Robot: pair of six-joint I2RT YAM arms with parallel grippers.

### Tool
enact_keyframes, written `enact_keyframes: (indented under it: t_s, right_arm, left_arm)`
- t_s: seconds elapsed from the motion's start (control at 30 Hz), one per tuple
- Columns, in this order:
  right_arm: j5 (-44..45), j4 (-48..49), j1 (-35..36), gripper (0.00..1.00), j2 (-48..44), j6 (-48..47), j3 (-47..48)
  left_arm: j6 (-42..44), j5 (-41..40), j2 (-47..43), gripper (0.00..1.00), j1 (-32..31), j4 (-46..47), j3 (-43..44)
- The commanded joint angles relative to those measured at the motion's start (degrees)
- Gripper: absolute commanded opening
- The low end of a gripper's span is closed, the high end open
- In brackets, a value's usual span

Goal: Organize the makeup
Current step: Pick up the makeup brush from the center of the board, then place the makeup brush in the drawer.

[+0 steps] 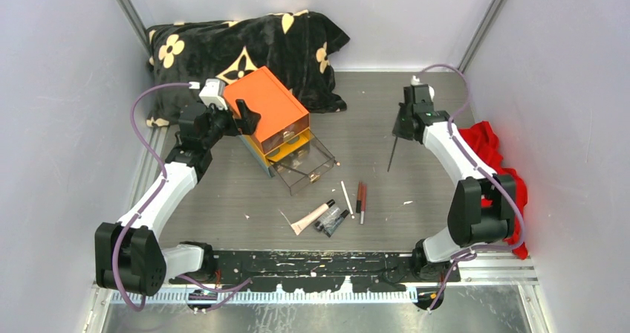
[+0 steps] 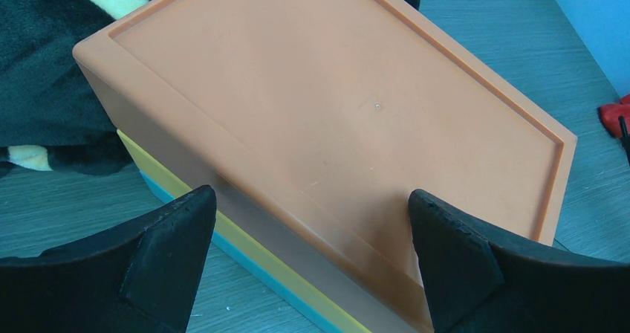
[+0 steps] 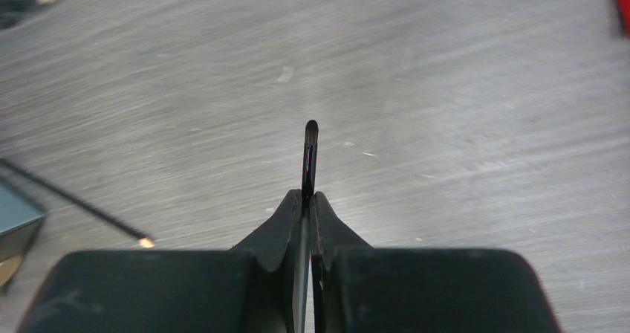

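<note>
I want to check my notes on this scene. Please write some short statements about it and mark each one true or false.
1. The right tool is shut on a thin black pencil. True.
2. The black tube lies beside the pinkish tube on the table. True.
3. The left tool is shut on the pinkish tube. False: it is open, over the orange box.
4. One clear drawer of the orange box is pulled out. True.
5. The red cloth lies on the orange box. False: it lies at the table's right edge.
</note>
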Motion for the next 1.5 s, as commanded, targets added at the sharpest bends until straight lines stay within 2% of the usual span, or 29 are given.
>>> enact_keyframes:
  t_s: [0.0, 0.23, 0.6, 0.93, 1.17, 1.47]
  right_arm:
    - [1.08, -3.52, 7.48, 0.01, -0.03, -0.87, 9.72]
    - [1.22, -5.90, 17.67, 0.01, 2.53, 0.81, 19.53]
    - [-0.16, -5.02, 28.56, 0.01, 6.46, 4.31, 26.32]
    - [-2.88, -3.94, 33.20, 0.01, 5.31, 7.59, 26.50]
    - [-7.42, -1.67, 35.55, 0.01, 5.76, 10.93, 24.58]
    - [-8.52, 1.40, 37.49, 0.01, 5.25, 14.65, 20.21]
  left_arm:
    - [1.68, -1.11, 0.36, 1.00, -0.21, -3.33, -0.77]
    - [2.11, -1.53, -0.29, 1.00, -0.21, -4.14, -0.64]
    - [2.51, -1.90, -0.92, 1.00, -0.21, -4.75, -0.70]
    - [2.21, -1.81, -1.56, 1.00, -0.23, -4.69, -1.03]
    - [2.07, -1.77, -1.97, 1.00, -0.16, -4.87, -1.20]
    - [2.29, -1.94, -2.59, 1.00, -0.20, -5.31, -1.21]
